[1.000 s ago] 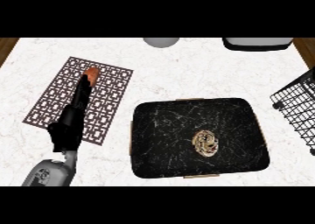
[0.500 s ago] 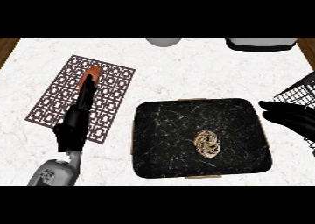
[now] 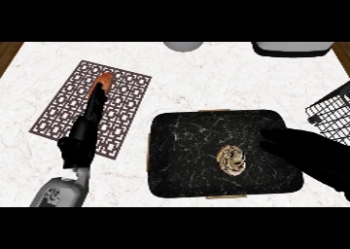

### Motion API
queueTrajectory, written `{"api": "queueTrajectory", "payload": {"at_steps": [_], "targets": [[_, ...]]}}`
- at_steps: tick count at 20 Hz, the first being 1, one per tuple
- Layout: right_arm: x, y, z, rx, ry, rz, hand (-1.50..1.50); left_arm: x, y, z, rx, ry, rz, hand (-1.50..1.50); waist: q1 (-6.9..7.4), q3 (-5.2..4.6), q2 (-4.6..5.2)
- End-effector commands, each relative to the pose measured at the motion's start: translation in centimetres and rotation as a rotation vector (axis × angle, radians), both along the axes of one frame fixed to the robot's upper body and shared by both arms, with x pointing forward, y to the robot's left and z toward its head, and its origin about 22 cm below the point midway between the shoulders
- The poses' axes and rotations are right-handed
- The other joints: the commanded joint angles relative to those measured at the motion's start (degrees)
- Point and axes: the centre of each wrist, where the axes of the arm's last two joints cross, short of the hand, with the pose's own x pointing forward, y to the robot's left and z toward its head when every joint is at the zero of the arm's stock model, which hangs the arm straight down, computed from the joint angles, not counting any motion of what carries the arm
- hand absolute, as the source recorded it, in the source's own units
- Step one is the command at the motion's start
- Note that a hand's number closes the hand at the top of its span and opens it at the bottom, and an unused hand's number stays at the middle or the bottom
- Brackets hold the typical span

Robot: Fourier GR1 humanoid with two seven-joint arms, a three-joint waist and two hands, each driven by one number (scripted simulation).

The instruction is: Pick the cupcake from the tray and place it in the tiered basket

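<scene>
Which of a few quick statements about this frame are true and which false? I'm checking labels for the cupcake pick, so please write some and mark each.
1. The cupcake sits on the black tray. True.
2. The right hand is curled round the cupcake. False: its fingers lie over the tray to the cupcake's right, and the cupcake shows uncovered.
3. The wire basket is at the counter's right edge. True.
4. The left hand is over the tray. False: it lies over the patterned mat, left of the tray.
5. The cupcake is already in the basket. False: it is on the tray.
</scene>
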Motion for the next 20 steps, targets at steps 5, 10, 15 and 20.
{"api": "queueTrajectory", "payload": {"at_steps": [5,10,15,20], "targets": [[-0.3,-0.1,-0.4,-0.126,0.036,-0.03,-1.5,0.7,0.7,-0.2,0.008,0.0,0.001,0.0,-0.26,0.04,0.02],[0.4,0.6,-1.7,-0.183,-0.009,-0.044,-1.5,1.9,1.5,1.1,-0.006,0.002,0.003,0.0,-0.16,0.06,0.08],[0.8,2.0,-2.1,-0.219,-0.047,-0.064,-1.5,0.8,-1.7,-0.1,0.011,-0.007,0.008,0.0,0.04,0.03,0.04],[0.8,0.8,-3.0,-0.241,-0.06,0.017,-1.5,-0.2,0.0,-1.4,0.004,-0.012,-0.005,0.0,-0.04,0.07,0.05]]}}
